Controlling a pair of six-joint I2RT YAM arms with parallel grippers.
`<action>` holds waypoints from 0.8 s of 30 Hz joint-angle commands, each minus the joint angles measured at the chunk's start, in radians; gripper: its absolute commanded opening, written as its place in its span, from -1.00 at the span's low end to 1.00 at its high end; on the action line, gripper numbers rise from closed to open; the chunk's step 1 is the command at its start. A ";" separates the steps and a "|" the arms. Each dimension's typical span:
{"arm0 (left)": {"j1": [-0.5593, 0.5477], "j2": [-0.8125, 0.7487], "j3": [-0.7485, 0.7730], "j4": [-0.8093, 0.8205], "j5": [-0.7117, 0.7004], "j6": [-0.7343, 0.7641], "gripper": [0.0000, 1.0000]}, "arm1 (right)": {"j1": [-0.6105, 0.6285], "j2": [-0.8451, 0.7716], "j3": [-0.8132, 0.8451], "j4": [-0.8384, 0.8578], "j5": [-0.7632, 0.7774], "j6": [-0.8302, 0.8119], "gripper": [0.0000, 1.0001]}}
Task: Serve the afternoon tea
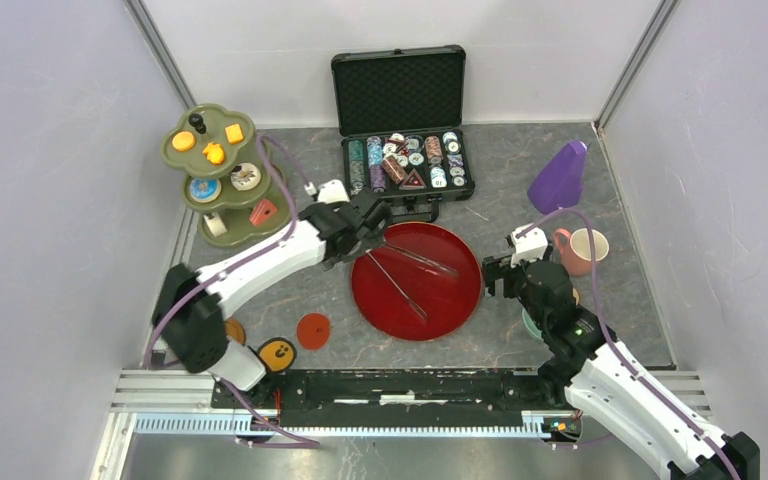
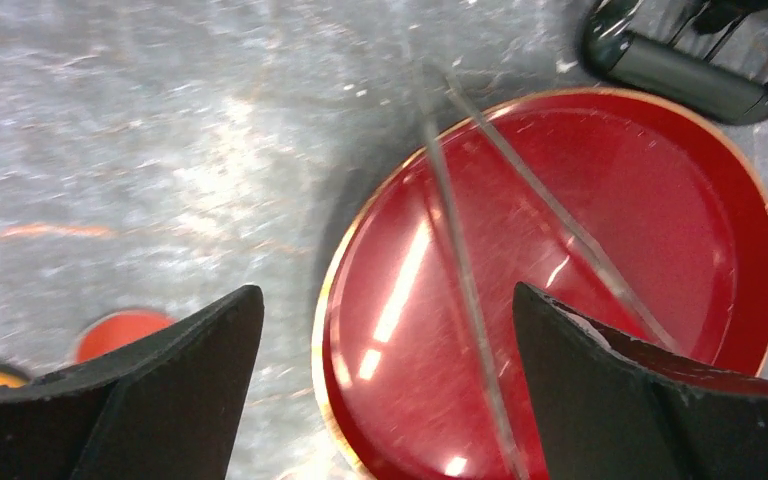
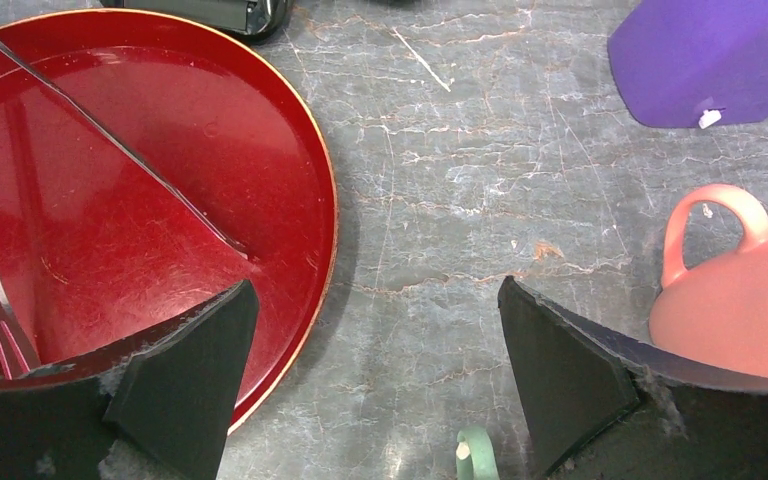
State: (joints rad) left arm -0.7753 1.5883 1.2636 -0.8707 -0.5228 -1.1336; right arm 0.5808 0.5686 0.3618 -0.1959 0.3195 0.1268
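Top external view: tea things spread about the table [image 1: 520, 160], both pincers spread wide and holding nothing.
Olive-green three-tier stand [image 1: 215, 170] at the far left, loaded with orange biscuits [image 1: 183, 141], donuts [image 1: 245, 176] and a red cake slice [image 1: 263, 212]; well apart from left pincer [image 1: 372, 225], open over the left rim of dark-red tray [image 1: 450, 295], fork [image 1: 400, 290] and second thin utensil [image 1: 422, 258] lying there. Orange saucer [image 1: 312, 330] on the table off the tray's near-left edge, apart from that pincer. Pink cup [image 1: 580, 250] just right of right pincer [image 1: 508, 268], open above bare table between tray and cup; handle of teal cup [image 3: 475, 455] showing at the bottom of the right wrist view, between its fingers. Poker chips [image 1: 410, 160] in open black case [image 1: 397, 90] behind the tray, markings too small to read.
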 commanded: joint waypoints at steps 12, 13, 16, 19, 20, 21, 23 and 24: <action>-0.034 -0.476 -0.541 -0.252 0.220 -0.166 1.00 | 0.004 0.004 0.006 0.057 -0.003 -0.009 0.96; -0.037 -0.463 -0.537 -0.252 0.216 -0.163 1.00 | 0.005 0.011 0.009 0.055 -0.003 -0.009 0.96; -0.052 -0.403 -0.520 -0.241 0.213 -0.161 1.00 | 0.005 0.029 0.015 0.031 0.002 -0.005 0.96; -0.059 -0.362 -0.538 -0.181 0.214 -0.165 1.00 | 0.005 0.020 0.011 0.025 -0.007 -0.002 0.96; -0.058 -0.359 -0.553 -0.146 0.219 -0.167 1.00 | 0.006 0.015 0.010 0.029 -0.002 -0.003 0.96; -0.059 -0.363 -0.573 -0.105 0.228 -0.175 0.99 | 0.005 0.008 0.007 0.035 0.003 -0.004 0.96; -0.059 -0.371 -0.609 -0.051 0.235 -0.207 0.98 | 0.005 0.007 0.004 0.044 0.008 -0.005 0.96; -0.059 -0.374 -0.624 -0.022 0.236 -0.213 0.97 | 0.005 0.013 0.006 0.043 0.007 -0.007 0.96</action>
State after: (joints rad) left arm -0.8280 1.2266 0.6888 -1.0180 -0.3027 -1.2552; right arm 0.5808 0.5869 0.3618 -0.1883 0.3153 0.1265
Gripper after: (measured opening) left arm 0.992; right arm 0.978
